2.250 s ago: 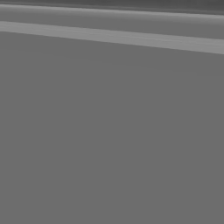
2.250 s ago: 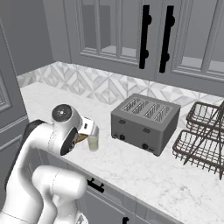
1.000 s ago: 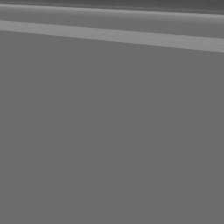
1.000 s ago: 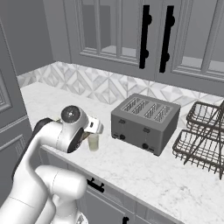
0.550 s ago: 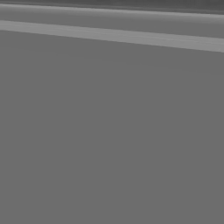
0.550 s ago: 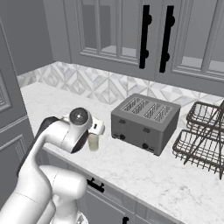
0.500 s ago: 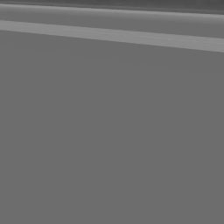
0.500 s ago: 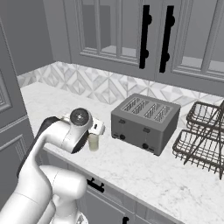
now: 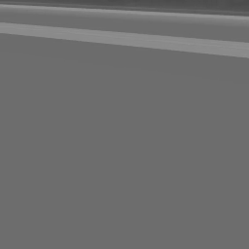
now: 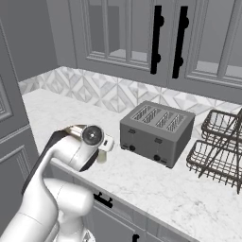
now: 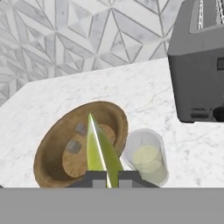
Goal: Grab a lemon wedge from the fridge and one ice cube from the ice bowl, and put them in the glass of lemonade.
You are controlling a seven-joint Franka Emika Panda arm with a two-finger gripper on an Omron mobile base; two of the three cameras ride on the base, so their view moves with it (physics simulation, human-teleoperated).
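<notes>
so the lemon wedge (image 11: 101, 151) is pinched between the closed fingertips of the gripper (image 11: 106, 178), seen in the hand view as a thin yellow-green sliver sticking up right in front of the camera, and it's held over the counter (image 11: 144, 94) just short of the glass of lemonade (image 11: 146, 157), overlapping the near rim of the ice bowl (image 11: 48, 164). The glass is taken as the reference here: the bowl is touching or nearly touching it on its left, with a couple of grey ice cubes (image 11: 73, 146) sitting on the brown bottom. The risk, as judged from this, is that the wedge gets let go a bit early or off to the left and ends up in the bowl instead of the glass, since the two openings are right next to each other; the glass could also be knocked over if the fingers are brought down on its rim, it looks light and narrow. Further back and to the right of the glass the toaster (image 10: 157, 131) is parked, near but not in the path, with a wire dish rack (image 10: 218, 150) beyond it and the patterned backsplash (image 11: 78, 35) behind everything
</notes>
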